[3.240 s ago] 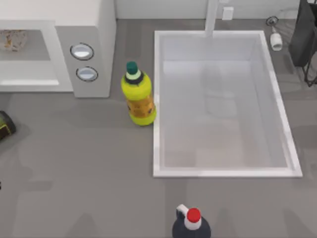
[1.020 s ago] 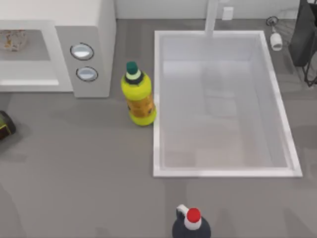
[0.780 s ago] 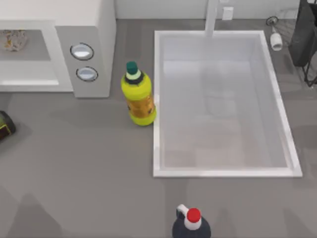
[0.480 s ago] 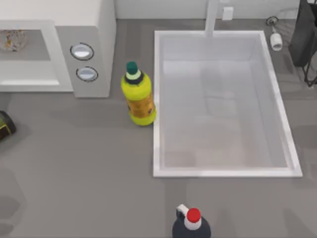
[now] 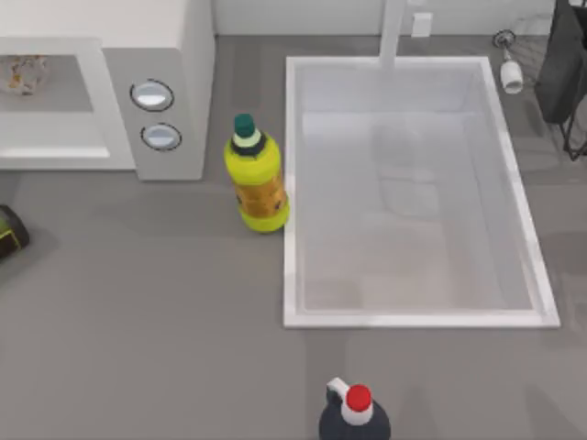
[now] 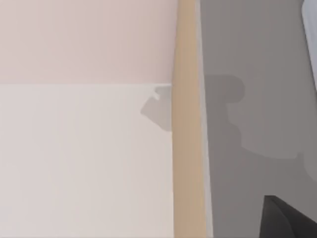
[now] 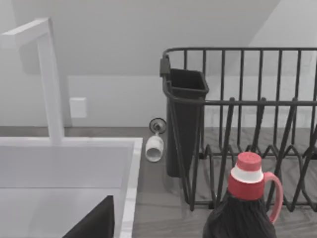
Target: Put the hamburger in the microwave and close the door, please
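One step looks done: the hamburger [image 5: 25,73] sits inside the microwave [image 5: 156,92]; closing the door comes next; I cannot tell either gripper's state.

hamburger [image 5: 25,73] in microwave [image 5: 156,55], sink [image 5: 289,192] right

The hamburger [image 5: 25,73], a small rounded white lump blotched with orange-yellow, sits inside the microwave [image 5: 183,55] on the grey floor of its cavity, toward the table's left edge. The microwave is a large white-grey box at the far left of the table, its wide cavity open to the camera above, with two round silver dials stacked on the side panel to the cavity's right. The door [image 5: 50,151] is open, out of the top view
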